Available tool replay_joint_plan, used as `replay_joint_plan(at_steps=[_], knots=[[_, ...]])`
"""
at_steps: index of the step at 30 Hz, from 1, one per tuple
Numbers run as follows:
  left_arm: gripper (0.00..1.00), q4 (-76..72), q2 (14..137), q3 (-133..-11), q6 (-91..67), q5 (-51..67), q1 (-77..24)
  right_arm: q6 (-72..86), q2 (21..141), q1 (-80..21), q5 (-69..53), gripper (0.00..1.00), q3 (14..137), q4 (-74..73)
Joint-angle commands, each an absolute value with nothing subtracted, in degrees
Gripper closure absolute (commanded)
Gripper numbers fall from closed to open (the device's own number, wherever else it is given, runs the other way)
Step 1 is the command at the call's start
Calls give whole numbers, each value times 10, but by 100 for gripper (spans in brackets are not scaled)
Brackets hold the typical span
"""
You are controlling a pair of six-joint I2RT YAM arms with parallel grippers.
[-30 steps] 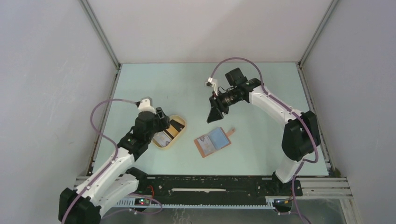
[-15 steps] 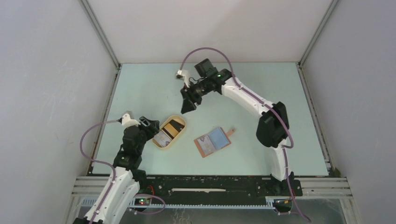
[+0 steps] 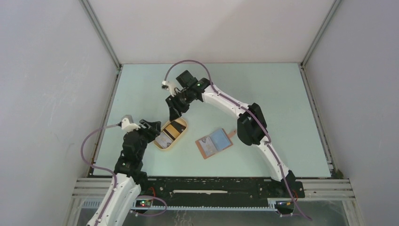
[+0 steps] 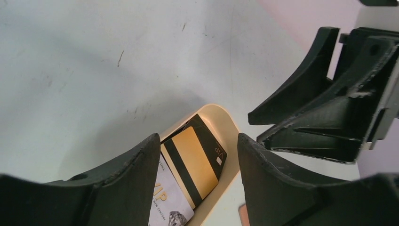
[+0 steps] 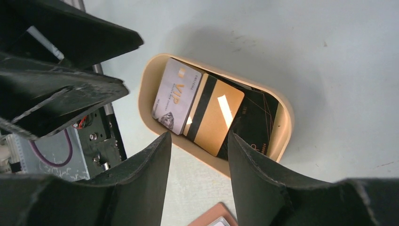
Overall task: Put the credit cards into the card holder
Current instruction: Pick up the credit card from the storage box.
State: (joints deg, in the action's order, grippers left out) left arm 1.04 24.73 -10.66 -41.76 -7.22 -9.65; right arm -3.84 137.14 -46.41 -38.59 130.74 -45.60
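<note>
**A:** How far along is the task, do you think?

**B:** I judge it is still near the beginning. Three credit cards lie in the tan oval tray (image 5: 142,96). I can see a white VIP card (image 5: 176,96), a gold card with a dark stripe (image 5: 214,115) and a black card (image 5: 256,125), each partly overlapping the next. None of them is lifted.

**A:** And the card holder?

**B:** The card holder (image 3: 215,143) lies open and flat on the table (image 3: 263,94), to the right of the tray and apart from it. I see a whitish card in its left side, but the top view is too small to be sure.

**A:** What are the grippers doing?

**B:** The right gripper (image 5: 198,136) hovers above the tray with its fingers spread and nothing between them. The left gripper (image 3: 154,126) is just beside the tray on the other side, also spread and empty.

**A:** So what is left?

**B:** Most of it, it seems. Each card in the tray must be picked out and pushed into a slot. The cards are thin and lie flat, so I expect the next grasp to be difficult.
</note>
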Motion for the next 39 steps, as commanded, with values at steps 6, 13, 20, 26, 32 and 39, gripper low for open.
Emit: replay_joint_plan(at_steps=[6, 13, 20, 26, 32, 39], knots=[[37, 61, 167, -58, -470, -91, -92, 12, 1412, -495, -336, 43, 1330, -467], [39, 58, 184, -57, -472, -85, -92, 14, 1436, -508, -325, 43, 1332, -471], [40, 45, 204, -55, -470, -67, -92, 9, 1448, -510, -314, 43, 1333, -480], [41, 40, 202, -51, -468, -58, -92, -17, 1421, -510, -316, 43, 1326, -490], [41, 33, 202, -47, -463, -44, -92, -28, 1411, -508, -300, 41, 1317, -490], [42, 31, 193, -41, -462, -37, -92, -24, 1419, -506, -311, 41, 1312, -487]])
